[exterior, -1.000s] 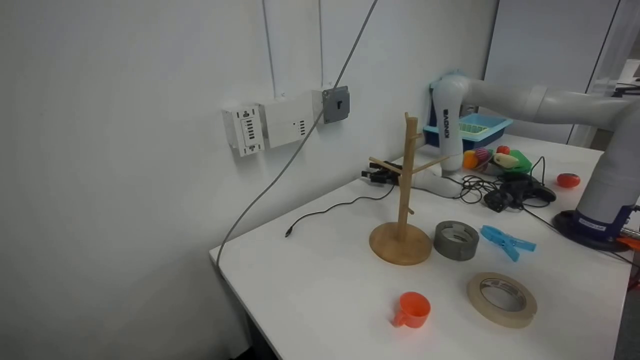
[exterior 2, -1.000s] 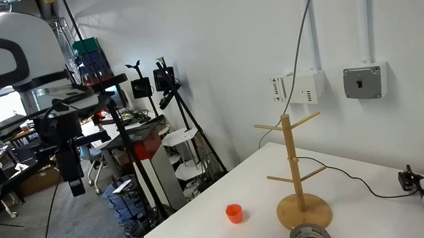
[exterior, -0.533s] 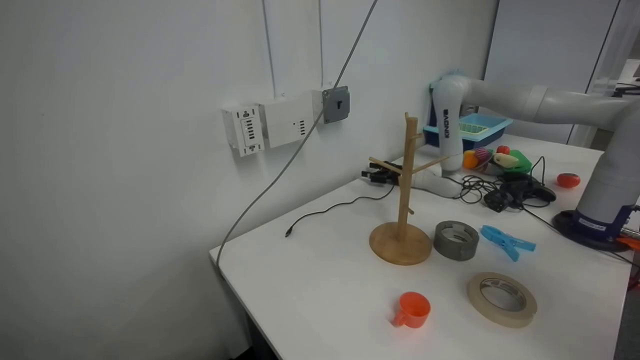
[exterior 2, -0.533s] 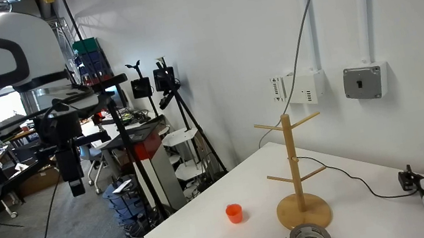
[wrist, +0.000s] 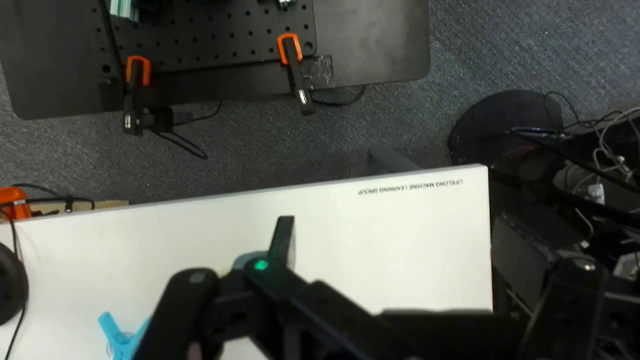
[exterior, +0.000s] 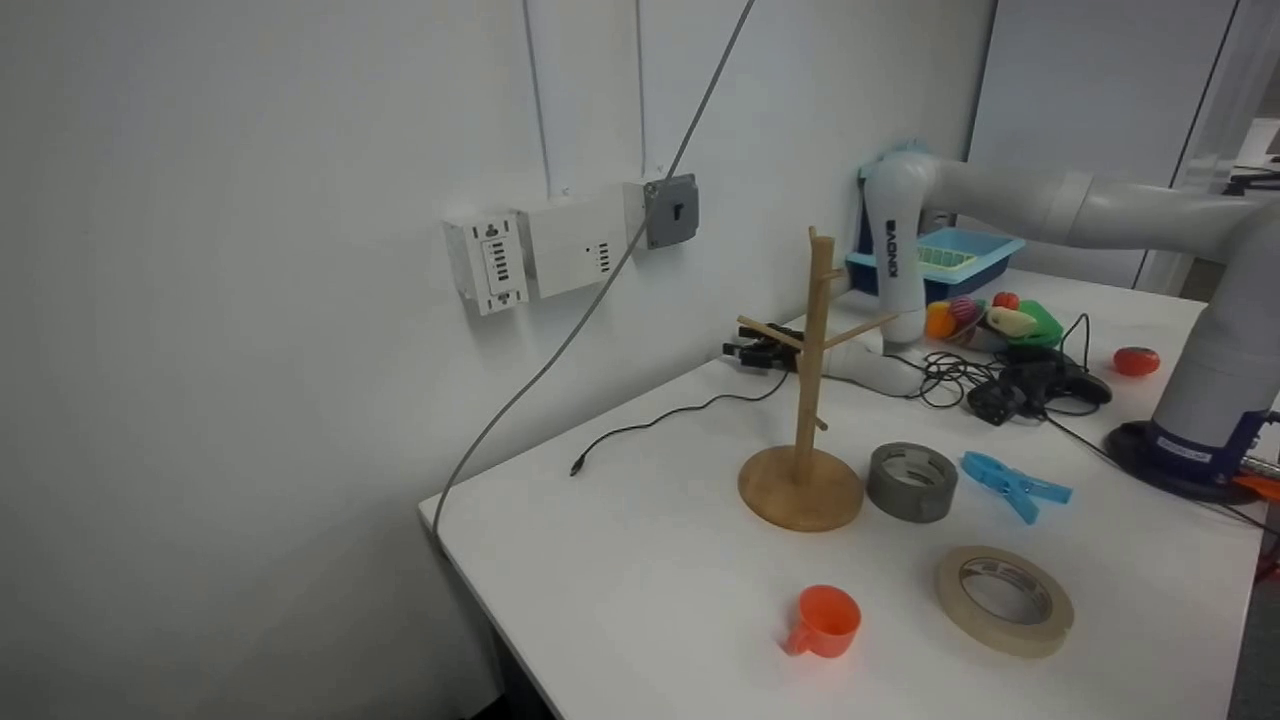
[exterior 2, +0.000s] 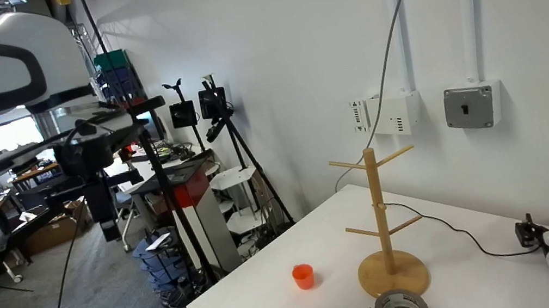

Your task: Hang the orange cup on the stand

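Note:
The orange cup (exterior: 828,620) stands upright on the white table, its handle toward the lower left in that exterior view; it also shows in an exterior view (exterior 2: 303,277). The wooden stand (exterior: 812,360) is upright behind the cup, with bare pegs; it also shows in an exterior view (exterior 2: 378,198). My gripper (exterior 2: 110,227) hangs in the air at the left of that exterior view, well apart from cup and stand. In the wrist view my gripper (wrist: 400,232) is open, its fingers (wrist: 284,240) wide apart with nothing between them. Cup and stand do not show in the wrist view.
A grey tape roll (exterior: 912,482) sits beside the stand's base. A beige tape ring (exterior: 1004,600) lies right of the cup, a blue clip (exterior: 1015,484) behind it. A white Kinova arm (exterior: 1080,205) stands at the back. The table edge (wrist: 300,187) shows in the wrist view.
My arm and gripper have moved a little to the right and slightly up in an exterior view during the last half second. The cup and stand have not moved.

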